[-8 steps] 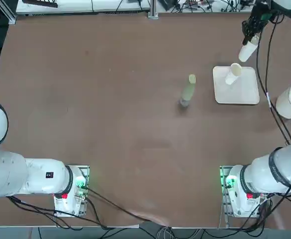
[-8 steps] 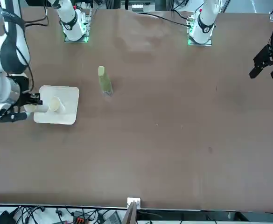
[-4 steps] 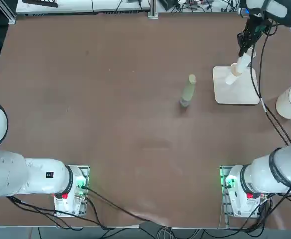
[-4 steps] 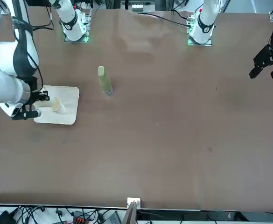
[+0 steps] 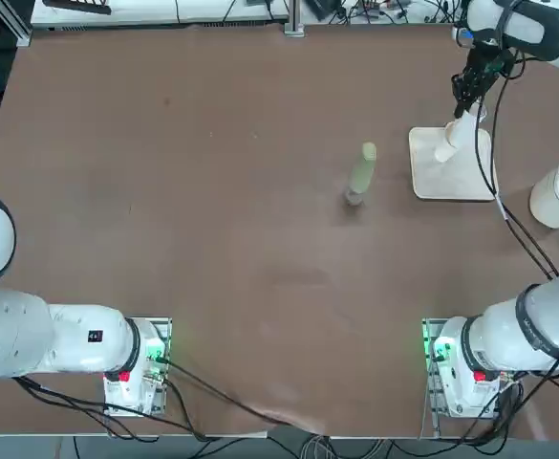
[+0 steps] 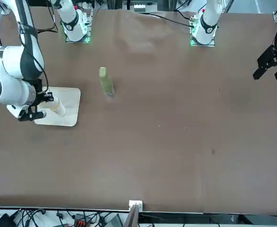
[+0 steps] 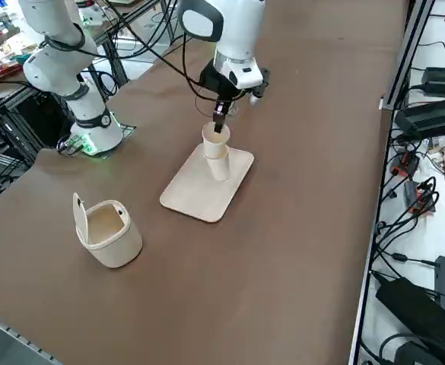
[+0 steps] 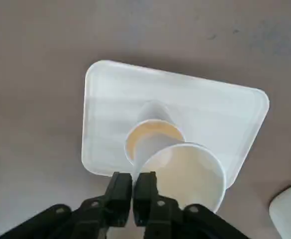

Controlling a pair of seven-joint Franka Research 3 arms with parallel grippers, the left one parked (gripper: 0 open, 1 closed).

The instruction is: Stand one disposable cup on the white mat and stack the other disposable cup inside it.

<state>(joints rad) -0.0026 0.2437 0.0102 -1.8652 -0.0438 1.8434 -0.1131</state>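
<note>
With my right gripper [image 8: 132, 180] barely parted astride the upper paper cup's [image 8: 190, 172] rim, a snag while withdrawing could topple it and the lower cup [image 8: 154, 130] at the white mat's [image 8: 225, 109] twelve-o'clock side.

The top view looked straight down over the white mat [image 5: 451, 179]; the front view faced the robot from beyond it; the right side view looked diagonally down; the wrist view hung closest above. All four shared the mat.
</note>
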